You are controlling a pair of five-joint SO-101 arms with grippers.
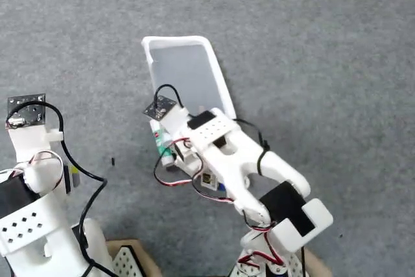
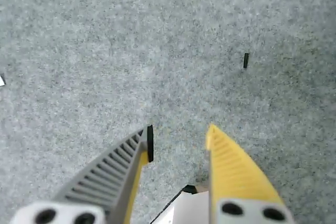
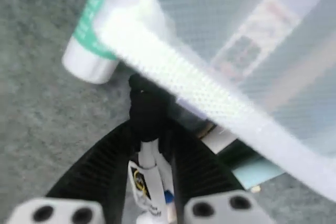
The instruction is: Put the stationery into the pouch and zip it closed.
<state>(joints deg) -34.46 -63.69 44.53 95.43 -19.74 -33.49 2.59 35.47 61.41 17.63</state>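
Right wrist view: my right tool (image 3: 151, 128) is clenched on a pen (image 3: 147, 179), its black end just beside the rim of the pouch (image 3: 252, 35). A push now could snag there and shove the pouch away. Left tool (image 2: 178, 142) hangs released, well apart.

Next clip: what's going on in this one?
The right tool is shut on a black-capped white pen, holding it at the near edge of the translucent pouch, where its opening seems to be. A green-and-white tube lies at that same edge; I cannot tell whether it is inside. The left tool hangs open over the gray table, holding nothing. The pouch does not look zipped yet.
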